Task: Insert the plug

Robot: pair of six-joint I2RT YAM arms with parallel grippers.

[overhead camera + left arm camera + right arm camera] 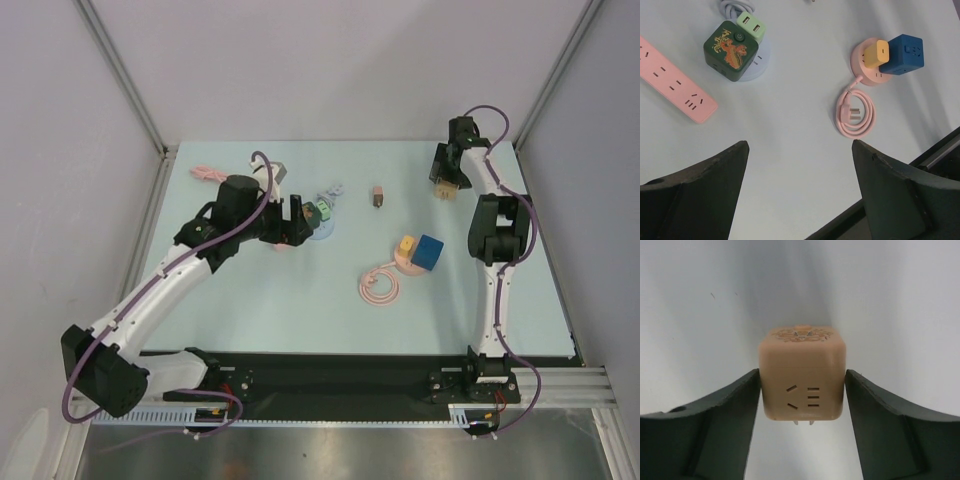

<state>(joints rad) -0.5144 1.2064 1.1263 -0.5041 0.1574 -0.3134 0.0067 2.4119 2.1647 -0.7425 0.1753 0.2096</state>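
A tan cube plug point(802, 380) with socket slots on its near face and two metal prongs under it sits between my right gripper's point(802, 372) fingers. Both pads touch its sides, and the gripper is closing on it. In the top view this gripper point(441, 186) is at the far right of the table with the tan plug point(441, 192) at its tip. My left gripper point(800, 145) hangs open above bare table with nothing between its fingers. In the top view the left gripper point(300, 214) is beside a dark green cube point(318, 212).
A pink power strip point(675, 77) lies left. The green dragon cube point(731, 50) and a light green adapter point(751, 26) sit on a pale round base point(762, 62). A pink round base point(866, 76) carries a yellow adapter point(876, 53) and a blue cube point(905, 54), with its coiled pink cable point(856, 114). A small brown plug point(378, 196) lies mid-table.
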